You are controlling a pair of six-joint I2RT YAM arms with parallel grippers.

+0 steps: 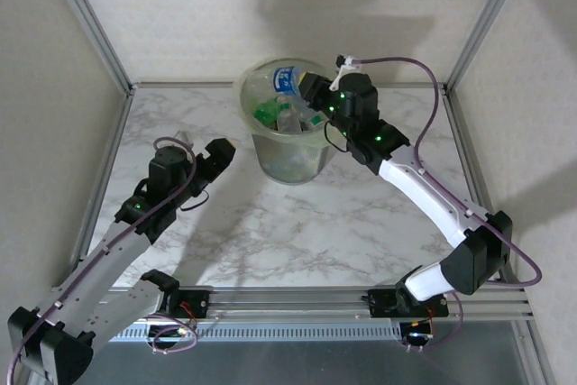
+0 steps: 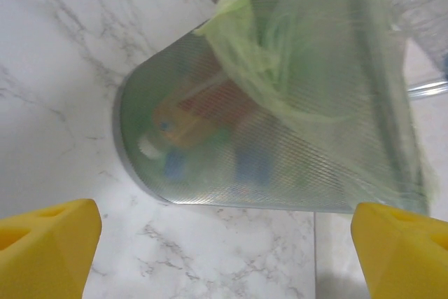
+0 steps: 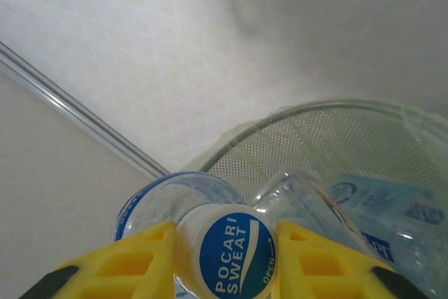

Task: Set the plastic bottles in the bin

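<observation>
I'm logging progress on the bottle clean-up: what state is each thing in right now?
Left fingers: open, empty, near the bin.
Right fingers: opening around a bottle at its cap end.
Held bottle: capped, over the bin's rim, not yet released.
Bin: upright, partly filled.
Other bottles: lying inside the bin.

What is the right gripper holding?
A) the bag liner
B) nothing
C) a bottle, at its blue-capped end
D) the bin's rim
C: the right gripper has its yellow fingers on either side of the blue-capped Pocari Sweat end of a clear bottle, held above the bin.
</observation>
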